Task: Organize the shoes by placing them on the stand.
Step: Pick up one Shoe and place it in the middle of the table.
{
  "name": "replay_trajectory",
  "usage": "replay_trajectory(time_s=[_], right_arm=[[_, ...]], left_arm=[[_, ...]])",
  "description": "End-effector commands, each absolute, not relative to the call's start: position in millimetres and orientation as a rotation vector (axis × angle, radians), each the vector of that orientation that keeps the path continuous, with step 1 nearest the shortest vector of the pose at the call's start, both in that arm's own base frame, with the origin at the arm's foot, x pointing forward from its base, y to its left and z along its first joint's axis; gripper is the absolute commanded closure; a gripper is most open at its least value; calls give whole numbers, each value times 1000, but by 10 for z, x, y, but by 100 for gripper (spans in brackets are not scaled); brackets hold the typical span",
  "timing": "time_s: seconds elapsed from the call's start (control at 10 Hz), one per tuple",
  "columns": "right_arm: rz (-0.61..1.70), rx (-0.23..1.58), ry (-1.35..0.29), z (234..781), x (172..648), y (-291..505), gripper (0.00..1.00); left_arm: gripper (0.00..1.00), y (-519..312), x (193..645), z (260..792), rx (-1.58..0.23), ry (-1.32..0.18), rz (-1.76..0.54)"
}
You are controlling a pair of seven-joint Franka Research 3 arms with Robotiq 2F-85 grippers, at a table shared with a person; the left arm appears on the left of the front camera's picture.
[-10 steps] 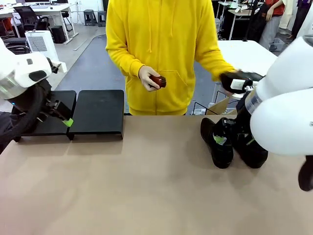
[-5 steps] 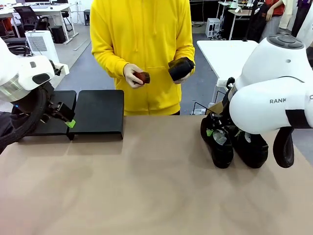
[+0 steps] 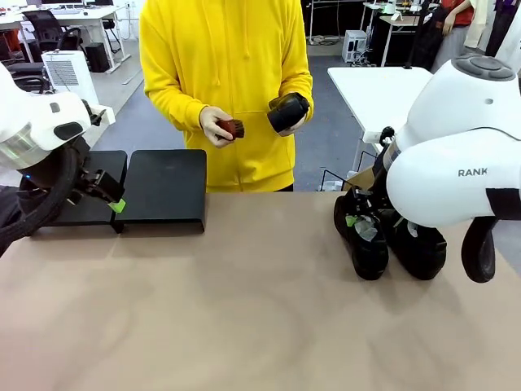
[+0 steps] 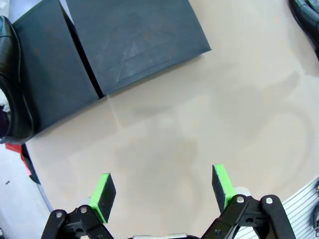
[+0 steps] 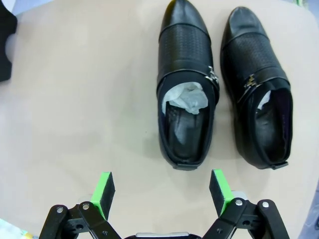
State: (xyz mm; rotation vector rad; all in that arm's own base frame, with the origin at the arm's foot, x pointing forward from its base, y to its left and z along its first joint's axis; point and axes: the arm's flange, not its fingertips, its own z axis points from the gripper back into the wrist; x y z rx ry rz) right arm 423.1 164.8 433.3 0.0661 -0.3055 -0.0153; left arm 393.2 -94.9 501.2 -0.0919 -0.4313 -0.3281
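Shoes ahead of right jaws, untouched.

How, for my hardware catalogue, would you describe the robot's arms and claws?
Both arms are glossy white rounded shells: the left arm carries a thick black cable, and the right arm bears dark lettering "RANK". The left claw and right claw are black linkages tipped bright green.

Front view: right arm masks part of the shoe pair, left arm one end of the stand. Left wrist view: shoe cropped at edge.
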Motion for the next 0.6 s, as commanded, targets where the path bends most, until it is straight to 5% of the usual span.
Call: replay_trajectory(time_s=[0.0,0.5], right_arm=[[-16,30,-270,4328,4459,1488,0],[22,-11,-178,4144,4951,1385,0]], left_arm=[[0,-936,3930,5009,-105,-442,-327],[0,-936,3930,5009,-105,-442,-327]])
